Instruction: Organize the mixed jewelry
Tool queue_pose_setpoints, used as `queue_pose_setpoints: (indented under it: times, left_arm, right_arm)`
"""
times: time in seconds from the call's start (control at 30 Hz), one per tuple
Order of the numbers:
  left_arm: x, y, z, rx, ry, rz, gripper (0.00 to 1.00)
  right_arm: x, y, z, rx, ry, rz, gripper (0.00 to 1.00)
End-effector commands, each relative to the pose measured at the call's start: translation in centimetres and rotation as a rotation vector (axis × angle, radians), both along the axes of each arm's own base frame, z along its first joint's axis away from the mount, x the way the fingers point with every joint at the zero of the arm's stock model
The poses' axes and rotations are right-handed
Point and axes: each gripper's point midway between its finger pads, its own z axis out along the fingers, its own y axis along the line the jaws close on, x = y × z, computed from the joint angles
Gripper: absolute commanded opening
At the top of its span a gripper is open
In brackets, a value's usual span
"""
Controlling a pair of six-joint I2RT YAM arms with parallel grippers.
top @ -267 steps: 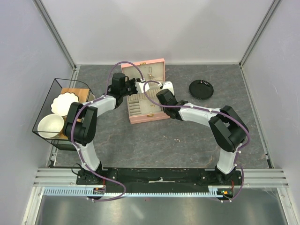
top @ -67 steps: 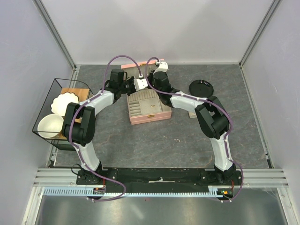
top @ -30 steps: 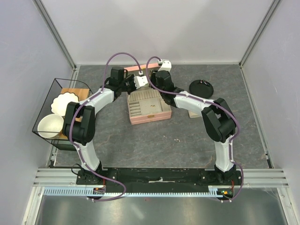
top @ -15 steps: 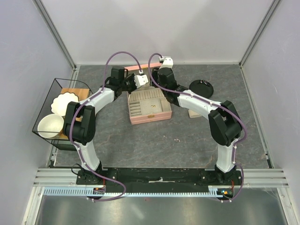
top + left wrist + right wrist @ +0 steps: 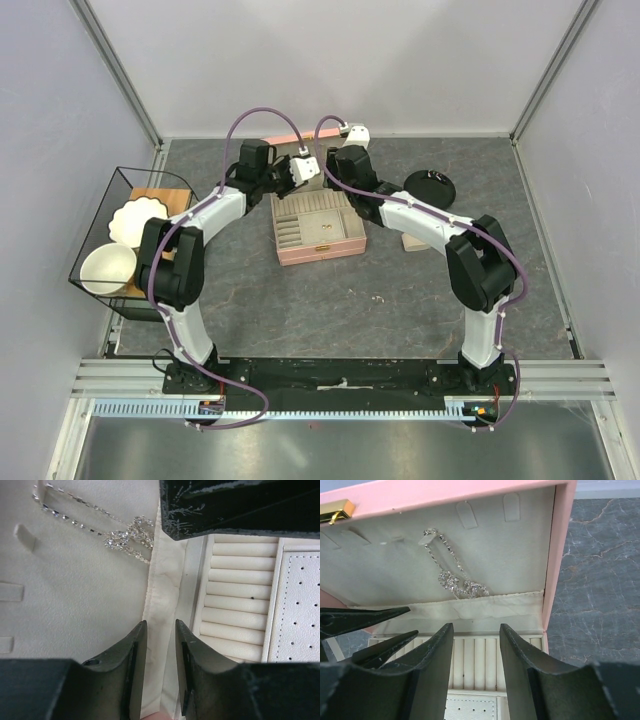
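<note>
Both empty, the left gripper [image 5: 160, 626] barely parted and the right gripper [image 5: 476, 630] half open, they crowd the chain [image 5: 125, 532] hanging inside the pink box [image 5: 470, 492] lid, upper left of the left wrist view, where a stray finger could snag it.

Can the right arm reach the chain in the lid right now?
Probably yes: the chain hangs in the open lid just ahead of the right gripper, jaws open and empty; the left gripper sits off to the side.

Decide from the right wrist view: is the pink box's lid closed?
No, the lid stands open, a silvery chain hanging on its lining.
</note>
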Motion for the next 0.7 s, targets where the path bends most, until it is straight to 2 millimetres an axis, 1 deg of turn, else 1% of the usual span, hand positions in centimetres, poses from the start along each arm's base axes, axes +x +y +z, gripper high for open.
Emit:
queue_pose_setpoints:
  times: [0.0,0.03,0.1,0.13,0.17,0.2,0.23,0.27,0.3,0.33,0.37,0.4,0.43,0.47,0.5,0.53,0.57,0.6,0.67]
  left_arm:
    - [-0.3,-0.6,5.5,-0.081,-0.083,-0.008,0.37]
    - [-0.5,-0.5,5.7,-0.085,-0.084,-0.006,0.37]
    - [-0.7,-0.5,6.2,-0.101,-0.082,0.006,0.38]
    - [-1.0,-0.4,6.7,-0.111,-0.086,0.010,0.39]
    - [-1.2,-0.4,7.2,-0.121,-0.092,0.012,0.41]
    - [-1.4,-0.3,7.4,-0.136,-0.082,0.023,0.43]
    - [-1.8,-0.2,8.3,-0.149,-0.089,0.032,0.49]
    - [-2.1,-0.1,8.5,-0.160,-0.081,0.041,0.50]
    - [-2.4,0.0,8.8,-0.182,-0.060,0.057,0.55]
    - [-2.9,0.3,9.3,-0.194,-0.057,0.075,0.58]
    - [-3.4,0.5,9.3,-0.202,-0.038,0.085,0.60]
    - [-4.1,0.6,8.9,-0.214,-0.003,0.098,0.63]
    - [-4.8,0.8,9.8,-0.228,-0.006,0.102,0.64]
    - [-5.7,1.0,9.3,-0.236,0.040,0.116,0.66]
    - [-6.4,1.1,8.6,-0.236,0.073,0.124,0.70]
    - [-6.9,1.3,8.6,-0.243,0.089,0.130,0.71]
    - [-7.9,1.4,8.7,-0.260,0.124,0.146,0.72]
    - [-8.5,1.5,8.1,-0.263,0.157,0.153,0.72]
    - [-9.7,1.6,8.1,-0.287,0.208,0.161,0.73]
  right_arm:
    - [-0.5,-0.5,4.5,0.043,-0.070,-0.013,0.50]
    - [-0.8,-0.6,4.2,0.037,-0.062,-0.010,0.50]
    - [-1.1,-0.9,4.5,0.040,-0.062,-0.013,0.50]
    - [-1.4,-1.1,4.2,0.031,-0.050,-0.013,0.50]
    - [-1.7,-1.1,4.4,0.030,-0.050,-0.011,0.50]
    - [-1.9,-1.3,4.5,0.029,-0.048,-0.014,0.50]
    - [-2.4,-1.6,4.1,0.012,-0.034,-0.019,0.50]
    - [-2.8,-1.6,4.6,0.009,-0.036,-0.015,0.50]
    - [-3.2,-1.9,4.4,-0.009,-0.020,-0.018,0.50]
    - [-3.8,-2.4,3.9,-0.044,0.010,-0.028,0.50]
    - [-4.3,-2.7,4.3,-0.055,0.015,-0.031,0.50]
    - [-4.8,-3.0,4.4,-0.073,0.025,-0.038,0.50]
    - [-5.7,-3.7,4.2,-0.104,0.053,-0.037,0.50]
    - [-6.3,-4.0,4.1,-0.122,0.067,-0.035,0.50]
    - [-7.2,-4.4,3.3,-0.147,0.100,-0.027,0.50]
    - [-7.7,-4.7,3.5,-0.151,0.105,-0.017,0.50]
    - [-8.3,-4.5,3.1,-0.157,0.125,0.008,0.50]
    - [-9.1,-4.5,2.2,-0.179,0.152,0.023,0.50]
    - [-9.8,-4.6,1.7,-0.207,0.167,0.036,0.49]
